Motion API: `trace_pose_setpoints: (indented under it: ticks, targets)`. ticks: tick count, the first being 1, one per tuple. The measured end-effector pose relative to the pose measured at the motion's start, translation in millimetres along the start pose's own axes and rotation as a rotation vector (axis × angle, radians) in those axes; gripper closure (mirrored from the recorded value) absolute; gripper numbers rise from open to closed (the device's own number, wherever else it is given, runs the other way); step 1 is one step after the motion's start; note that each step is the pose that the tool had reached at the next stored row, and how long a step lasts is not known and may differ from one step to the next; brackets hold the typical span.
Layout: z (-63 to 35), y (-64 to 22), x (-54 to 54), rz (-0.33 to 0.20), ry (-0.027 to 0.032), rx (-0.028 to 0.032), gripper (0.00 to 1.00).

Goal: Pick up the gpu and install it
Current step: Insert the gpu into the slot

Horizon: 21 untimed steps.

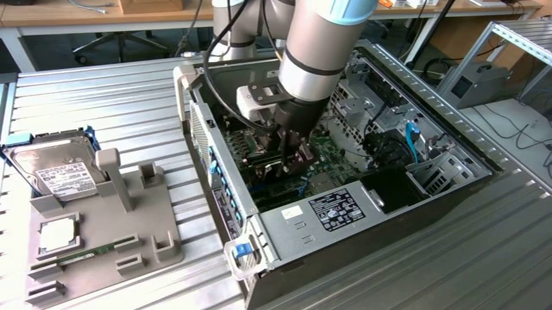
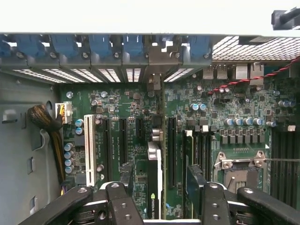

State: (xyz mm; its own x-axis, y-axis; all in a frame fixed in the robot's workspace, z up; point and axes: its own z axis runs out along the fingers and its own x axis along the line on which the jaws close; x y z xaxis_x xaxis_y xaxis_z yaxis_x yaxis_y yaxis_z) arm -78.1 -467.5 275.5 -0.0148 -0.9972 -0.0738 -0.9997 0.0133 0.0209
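Computer case: one
gpu: one, inside the case
Hard drive: one, beside the case
RAM stick: one, beside the case
Processor chip: one

Ribbed metal table, matt plastic holder

- 1 arm angles steeply down, its wrist close to vertical.
- Gripper points straight down, low.
- 2 fingers spread wide apart, tips level with each other.
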Motion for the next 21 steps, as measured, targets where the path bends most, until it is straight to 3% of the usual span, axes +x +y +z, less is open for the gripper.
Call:
trace_pose_setpoints:
  ticks: [6, 14, 20, 21]
  targets:
    - [6.2, -0.1, 0.5, 0.0, 0.0002, 0.0, 0.42]
    - [6.3, -0.1, 0.5, 0.0, 0.0, 0.0002, 0.42]
    - [6.3, -0.1, 0.5, 0.0, 0.0, 0.0002, 0.73]
    - [6.3, -0.1, 0.5, 0.0, 0.0, 0.0002, 0.73]
